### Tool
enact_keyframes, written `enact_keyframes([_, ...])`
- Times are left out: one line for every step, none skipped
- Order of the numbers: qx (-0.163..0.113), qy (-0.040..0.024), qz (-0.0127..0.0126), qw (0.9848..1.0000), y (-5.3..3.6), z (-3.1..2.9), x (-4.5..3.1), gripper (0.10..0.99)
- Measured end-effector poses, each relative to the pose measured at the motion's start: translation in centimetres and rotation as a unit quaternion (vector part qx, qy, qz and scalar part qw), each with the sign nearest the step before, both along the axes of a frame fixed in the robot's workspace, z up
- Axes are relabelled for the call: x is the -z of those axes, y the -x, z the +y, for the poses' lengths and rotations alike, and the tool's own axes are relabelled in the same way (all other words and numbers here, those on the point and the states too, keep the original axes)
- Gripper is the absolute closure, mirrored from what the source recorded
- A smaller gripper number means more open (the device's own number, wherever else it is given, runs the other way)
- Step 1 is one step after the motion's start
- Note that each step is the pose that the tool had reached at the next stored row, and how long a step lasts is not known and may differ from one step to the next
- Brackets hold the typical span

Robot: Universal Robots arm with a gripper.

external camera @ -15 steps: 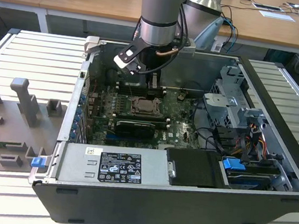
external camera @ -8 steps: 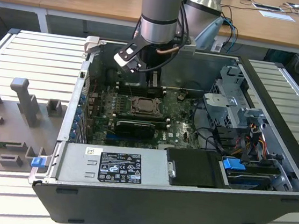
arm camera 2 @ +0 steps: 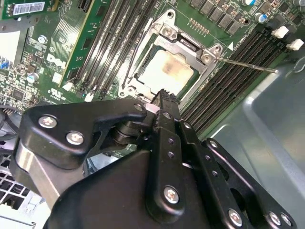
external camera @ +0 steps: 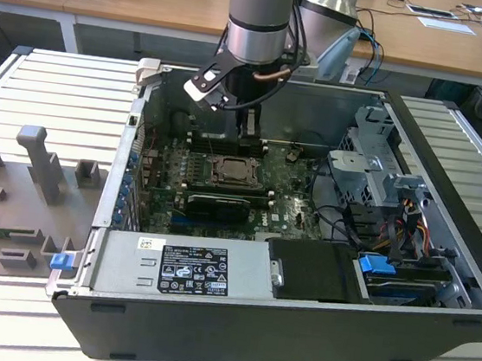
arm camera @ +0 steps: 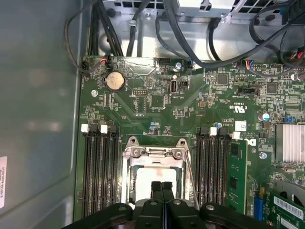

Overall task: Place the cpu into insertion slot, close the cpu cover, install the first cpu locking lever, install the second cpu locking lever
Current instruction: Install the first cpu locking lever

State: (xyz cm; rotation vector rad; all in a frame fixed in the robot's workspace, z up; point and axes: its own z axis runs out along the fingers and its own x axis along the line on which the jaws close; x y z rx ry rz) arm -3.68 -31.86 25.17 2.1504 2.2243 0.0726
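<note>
While the gripper [arm camera: 162,186] hangs at the edge of the cover [arm camera: 153,153], its two fingers are pressed together with nothing between them; whether they touch the metal, I cannot tell. Cpu [arm camera 2: 167,71] sits in the slot [arm camera 2: 141,67], cover lying flat around it, pale top showing through the cut-out. One thin lever [arm camera 2: 248,65] juts from a socket corner over the memory slots [arm camera 2: 228,83].

The cpu [arm camera 2: 167,71] has a dull, blotchy metal top (the cpu cover [arm camera 2: 183,44] is shinier bare metal).
</note>
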Motion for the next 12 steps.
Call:
enact_keyframes([0.0, -0.0001, -0.0001, 1.0, 0.0, 0.0, -0.04, 0.98])
enact_keyframes([0.0, -0.0001, -0.0001, 1.0, 0.0, 0.0, -0.06, 0.98])
enact_keyframes([0.0, -0.0001, 0.0, 1.0, 0.0, 0.0, -0.09, 0.98])
enact_keyframes([0.0, -0.0001, -0.0001, 1.0, 0.0, 0.0, -0.12, 0.98])
enact_keyframes([0.0, -0.0001, 0.0, 1.0, 0.0, 0.0, -0.15, 0.98])
enact_keyframes([0.0, -0.0001, 0.0, 1.0, 0.0, 0.0, -0.17, 0.98])
enact_keyframes([0.0, -0.0001, 0.0, 1.0, 0.0, 0.0, -0.18, 0.98])
enact_keyframes([0.0, 0.0, 0.0, 1.0, 0.0, 0.0, -0.2, 0.98])
enact_keyframes([0.0, -0.0001, 0.0, 1.0, 0.0, 0.0, -0.22, 0.98])
enact_keyframes([0.0, -0.0001, 0.0, 1.0, 0.0, 0.0, -0.22, 0.98])
enact_keyframes([0.0, -0.0001, 0.0, 1.0, 0.0, 0.0, -0.23, 0.98])
enact_keyframes([0.0, -0.0001, 0.0, 1.0, 0.0, 0.0, -0.24, 0.98])
